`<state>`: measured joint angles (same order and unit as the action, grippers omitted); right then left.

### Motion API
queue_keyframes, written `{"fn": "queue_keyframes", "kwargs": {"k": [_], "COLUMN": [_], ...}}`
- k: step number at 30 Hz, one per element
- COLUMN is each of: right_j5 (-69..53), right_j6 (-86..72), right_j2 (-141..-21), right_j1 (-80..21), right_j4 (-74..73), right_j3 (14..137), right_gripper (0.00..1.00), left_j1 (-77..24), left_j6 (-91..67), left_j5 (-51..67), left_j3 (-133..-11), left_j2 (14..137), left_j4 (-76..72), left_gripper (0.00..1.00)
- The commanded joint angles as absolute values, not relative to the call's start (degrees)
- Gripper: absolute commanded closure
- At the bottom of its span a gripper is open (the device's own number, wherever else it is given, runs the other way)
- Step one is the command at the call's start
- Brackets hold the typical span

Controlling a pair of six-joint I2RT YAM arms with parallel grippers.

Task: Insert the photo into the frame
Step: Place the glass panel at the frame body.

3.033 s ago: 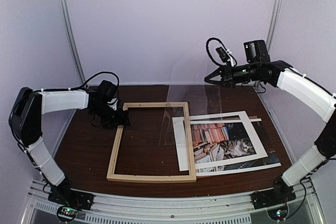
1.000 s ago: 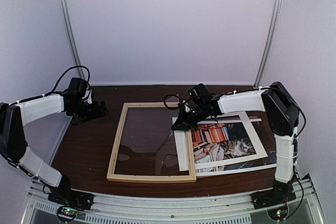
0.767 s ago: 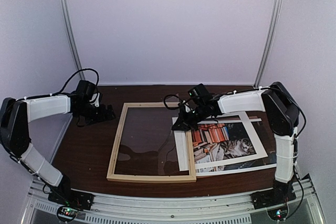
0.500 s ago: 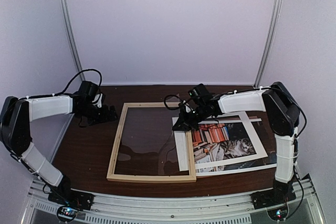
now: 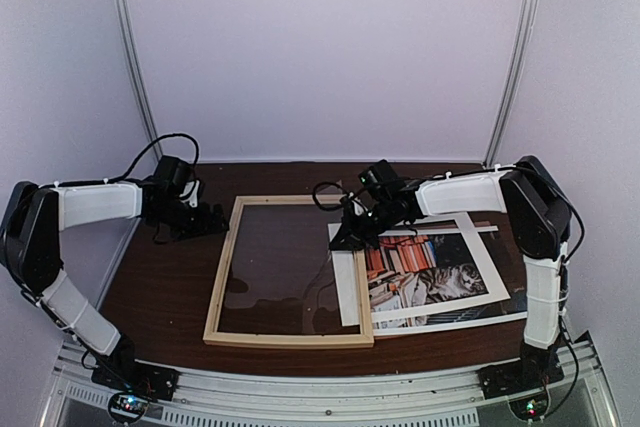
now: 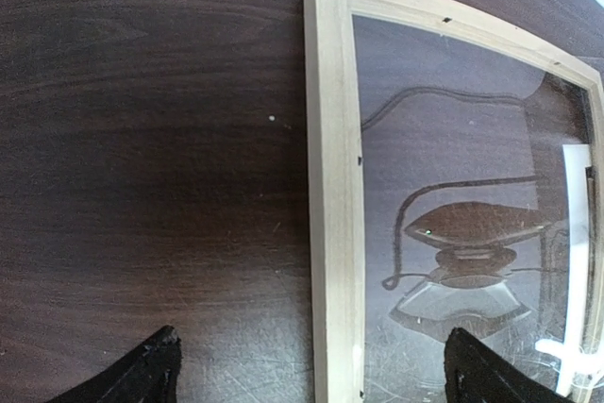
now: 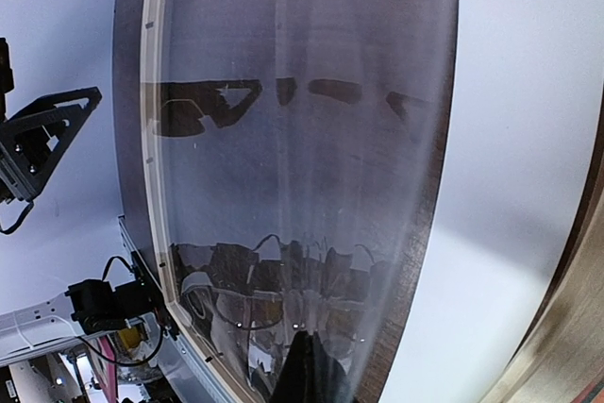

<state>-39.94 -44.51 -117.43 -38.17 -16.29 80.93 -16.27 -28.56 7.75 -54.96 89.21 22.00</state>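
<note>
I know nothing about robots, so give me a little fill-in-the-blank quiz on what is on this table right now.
Seen from above, the photo of a cat lies to the ___ of the frame.
The left gripper has its jaws ___.
The right gripper, by the frame's right edge, is ___.
The frame is made of pale ___.
Missing words: right; open; shut; wood.

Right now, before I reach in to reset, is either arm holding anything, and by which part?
The right gripper is shut on the clear sheet, at its right edge; the left gripper is open and empty.
</note>
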Motion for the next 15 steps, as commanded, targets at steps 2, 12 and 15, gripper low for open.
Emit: {"fn": "queue_keyframes", "kwargs": {"k": [2, 12, 15], "right_j5": [-38.7, -38.0, -38.0], "right_j6": [-43.2, -42.4, -42.3], "right_j2": [-114.9, -114.5, -114.5], "right_j1": [-38.1, -38.1, -38.1], "right_j4": [-17.0, -18.1, -18.1], "right_j3": [80.9, 81.1, 81.1], "right_gripper": [1.0, 1.0, 1.0], "left_j1": [-16.9, -17.1, -17.1], "left_j6": [-27.9, -28.2, -28.2], "left_j5": [8.0, 7.2, 7.0], "left_j3": [-55.9, -56.3, -56.5], "left_j2": [89.9, 90.4, 90.4], "left_j4": [19.7, 19.8, 20.0], "left_gripper": [0.02, 0.02, 0.02]}}
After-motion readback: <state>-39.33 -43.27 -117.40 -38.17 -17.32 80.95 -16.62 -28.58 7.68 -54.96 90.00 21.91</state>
